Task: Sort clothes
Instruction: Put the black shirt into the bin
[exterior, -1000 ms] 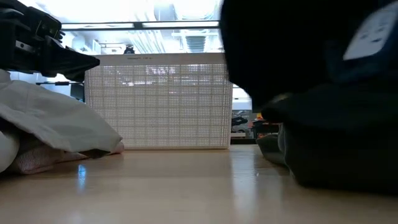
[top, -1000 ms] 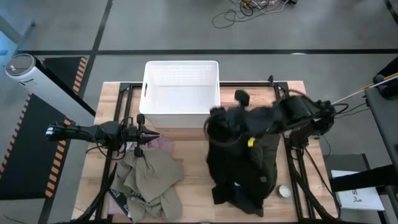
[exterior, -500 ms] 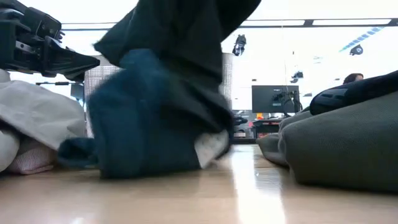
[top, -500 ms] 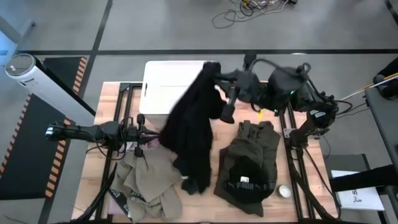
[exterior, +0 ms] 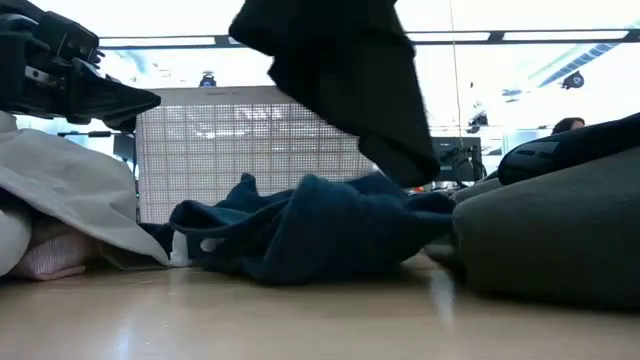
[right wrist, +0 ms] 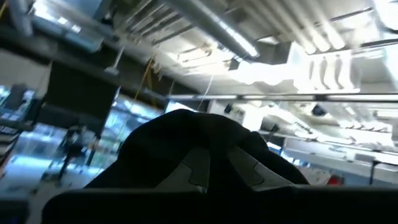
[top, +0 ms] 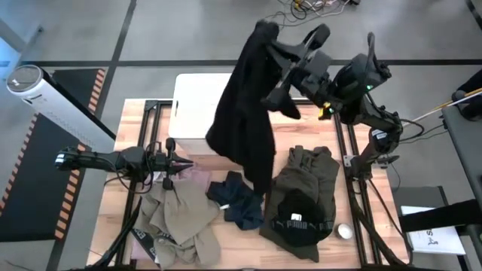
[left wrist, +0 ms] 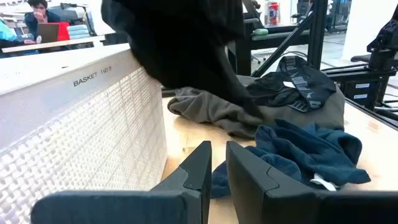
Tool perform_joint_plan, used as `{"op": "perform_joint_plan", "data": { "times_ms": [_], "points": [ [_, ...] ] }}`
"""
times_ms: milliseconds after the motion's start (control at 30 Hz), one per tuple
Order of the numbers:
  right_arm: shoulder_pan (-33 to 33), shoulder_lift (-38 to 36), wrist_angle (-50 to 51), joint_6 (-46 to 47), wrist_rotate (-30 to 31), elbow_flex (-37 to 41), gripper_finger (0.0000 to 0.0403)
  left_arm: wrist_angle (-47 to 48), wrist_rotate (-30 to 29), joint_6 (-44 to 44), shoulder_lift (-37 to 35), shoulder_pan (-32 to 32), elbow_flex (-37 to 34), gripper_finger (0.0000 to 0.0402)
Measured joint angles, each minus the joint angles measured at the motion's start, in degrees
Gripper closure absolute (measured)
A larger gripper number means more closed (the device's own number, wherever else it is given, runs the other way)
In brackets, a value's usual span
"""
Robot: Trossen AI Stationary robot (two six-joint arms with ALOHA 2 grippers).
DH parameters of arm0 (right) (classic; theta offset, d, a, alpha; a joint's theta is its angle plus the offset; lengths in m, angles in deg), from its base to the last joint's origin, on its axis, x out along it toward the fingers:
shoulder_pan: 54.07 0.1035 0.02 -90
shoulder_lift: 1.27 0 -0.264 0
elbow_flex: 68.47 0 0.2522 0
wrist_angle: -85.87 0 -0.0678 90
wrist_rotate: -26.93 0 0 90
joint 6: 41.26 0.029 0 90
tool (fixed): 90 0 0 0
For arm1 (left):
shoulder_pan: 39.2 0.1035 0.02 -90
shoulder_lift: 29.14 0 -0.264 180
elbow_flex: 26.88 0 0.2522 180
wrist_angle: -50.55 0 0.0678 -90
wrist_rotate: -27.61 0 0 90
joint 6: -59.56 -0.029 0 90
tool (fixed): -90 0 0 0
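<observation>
Overhead, right gripper (top: 263, 31) clamped on black garment (top: 245, 113), hoisted high so it hangs beside bin (top: 192, 105) – likely for dropping in; left gripper (top: 172, 162) nearly closed, empty, beside tan clothes (top: 184, 218) – blue garment (top: 237, 202) on table

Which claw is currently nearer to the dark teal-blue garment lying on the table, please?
Left. The left claw sits low just beside the dark teal-blue garment, near the khaki-tan pile. The right claw is raised high beyond the white bin, holding up the black garment.

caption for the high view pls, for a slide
Right gripper lifts a black garment beside the white bin; teal garment lies on the table; left gripper waits.
</observation>
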Motion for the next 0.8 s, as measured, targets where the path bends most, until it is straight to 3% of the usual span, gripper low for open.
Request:
{"op": "perform_joint_plan", "data": {
  "times_ms": [433,633,800],
  "points": [
    [-9.12,2.65,-17.83,4.23,-10.78,-0.02,0.0403,-0.02,0.0,0.0,0.02,-0.01,0.0,0.0365],
    [-12.01,4.52,-25.4,6.35,-11.66,-0.02,0.0403,-0.02,0.01,0.02,0.03,0.0,0.0,0.0365],
    [-15.04,6.68,-24.66,10.72,-12.13,-0.02,0.0403,0.0,0.0,0.0,0.04,-0.01,0.0,0.0365]
  ]
}}
